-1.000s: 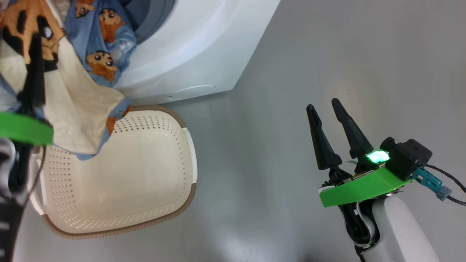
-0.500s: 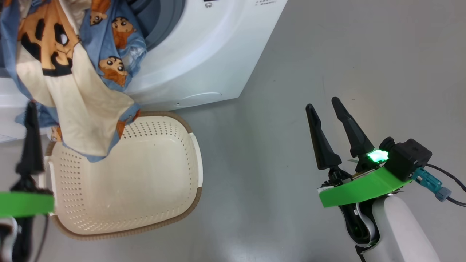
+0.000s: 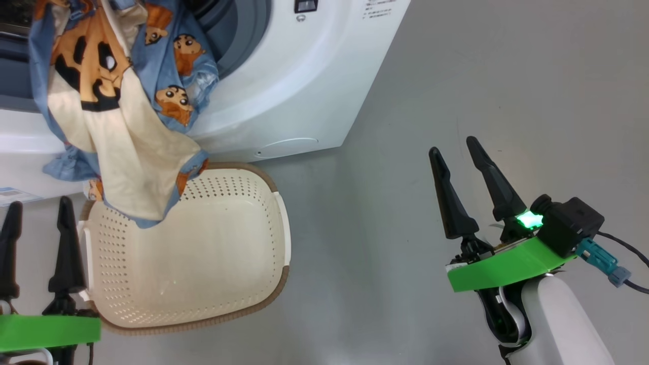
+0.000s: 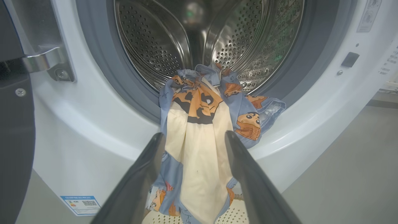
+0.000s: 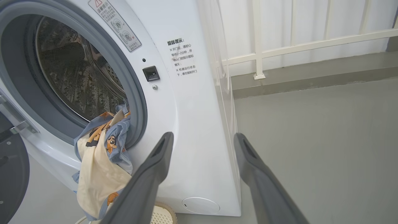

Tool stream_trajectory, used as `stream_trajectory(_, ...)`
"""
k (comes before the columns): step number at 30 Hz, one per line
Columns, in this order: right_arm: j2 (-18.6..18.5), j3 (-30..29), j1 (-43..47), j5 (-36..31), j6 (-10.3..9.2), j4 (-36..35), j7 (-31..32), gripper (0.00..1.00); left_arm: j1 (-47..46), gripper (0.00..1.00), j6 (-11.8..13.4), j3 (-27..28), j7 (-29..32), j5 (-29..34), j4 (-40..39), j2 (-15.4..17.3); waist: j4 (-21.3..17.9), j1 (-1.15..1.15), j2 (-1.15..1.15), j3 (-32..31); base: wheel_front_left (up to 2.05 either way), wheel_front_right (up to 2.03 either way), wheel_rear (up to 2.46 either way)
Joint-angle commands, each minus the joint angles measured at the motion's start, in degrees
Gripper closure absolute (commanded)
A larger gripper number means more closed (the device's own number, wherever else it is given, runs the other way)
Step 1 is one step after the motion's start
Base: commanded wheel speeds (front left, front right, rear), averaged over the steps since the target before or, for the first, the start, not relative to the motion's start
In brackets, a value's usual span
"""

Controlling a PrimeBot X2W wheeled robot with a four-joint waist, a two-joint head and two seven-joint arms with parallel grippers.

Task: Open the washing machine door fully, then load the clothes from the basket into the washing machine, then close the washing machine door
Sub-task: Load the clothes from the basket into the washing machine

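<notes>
Dangling clothes (image 3: 127,152), beyond left hand (image 3: 38,204), untouched

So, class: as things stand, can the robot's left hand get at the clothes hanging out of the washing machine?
Probably yes: the open left hand points straight at the clothes, with nothing between them.

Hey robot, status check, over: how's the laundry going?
Open and empty: left gripper, right gripper. Top of the clothes inside the washing machine, rest hanging out over the basket. In the way: hanging cloth would likely catch the open door.
</notes>
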Motion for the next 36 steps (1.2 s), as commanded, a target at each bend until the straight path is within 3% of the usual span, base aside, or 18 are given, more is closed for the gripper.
stream_trajectory(1, 0.1, 0.9, 1.4, -0.8, 0.09, -1.7, -0.7, 0.00, 0.0, 0.00, -0.4, 2.6, -0.3, 0.7, -1.0, 0.9, 0.2, 0.00, 0.00, -0.2, 0.00, 0.00, 0.00)
stream_trajectory(15, 0.1, 0.6, 1.4, -1.0, 0.09, -1.8, -0.7, 0.00, -0.6, 0.00, -2.0, 2.0, -0.3, 1.8, 2.1, -0.1, -0.1, 0.00, 0.00, -0.2, 0.00, 0.00, 0.00)
stream_trajectory(28, 0.1, 1.0, 0.3, 0.1, 0.09, -2.0, -0.7, 0.00, -14.3, 0.00, -2.5, -7.5, 3.6, -1.1, 21.5, 3.7, -1.4, 0.00, 0.00, 1.9, 0.00, 0.00, 0.00)
stream_trajectory(36, 0.1, 1.4, 0.0, 1.1, 0.09, -2.7, -0.7, 0.00, -25.2, 0.00, -2.5, -14.8, 3.9, -6.9, 35.1, 6.9, -4.0, 0.00, 0.00, 3.8, 0.00, 0.00, 0.00)
